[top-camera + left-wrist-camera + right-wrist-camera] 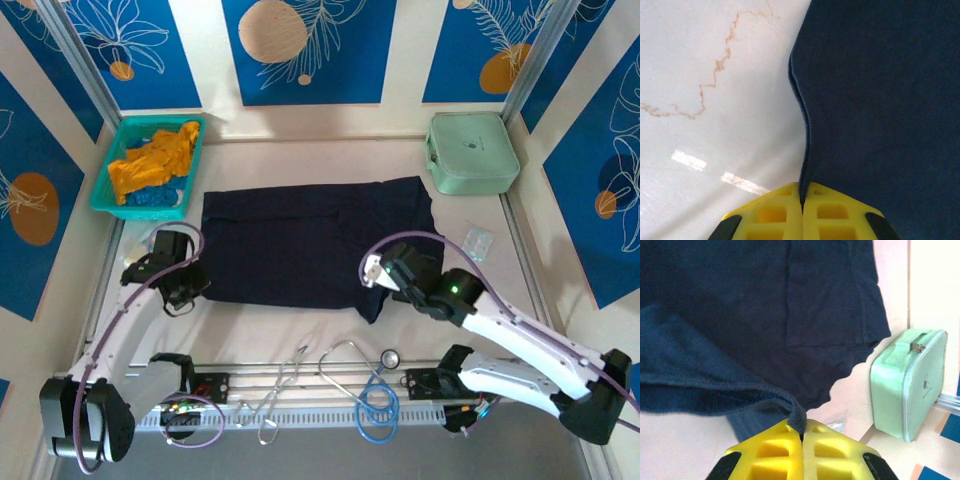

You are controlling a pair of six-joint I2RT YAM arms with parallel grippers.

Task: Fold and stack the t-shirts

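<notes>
A large plain dark navy cloth t-shirt (310, 245) lies spread across the middle of the pale tabletop (300, 325) as a broad rectangle, its left edge showing two layers. The left hand (802, 200) pinches that near-left edge. The right hand (802, 432) pinches the near-right corner, which is lifted and bunched. A crumpled mustard-orange t-shirt (155, 160) lies heaped over a bright blue t-shirt (150, 197) in the teal plastic basket (105, 205) at far left.

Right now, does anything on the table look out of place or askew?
Yes: a stethoscope and metal forceps lie on the table at its near edge, odd for laundry folding. On the navy t-shirt, the near right corner juts out of line.
</notes>
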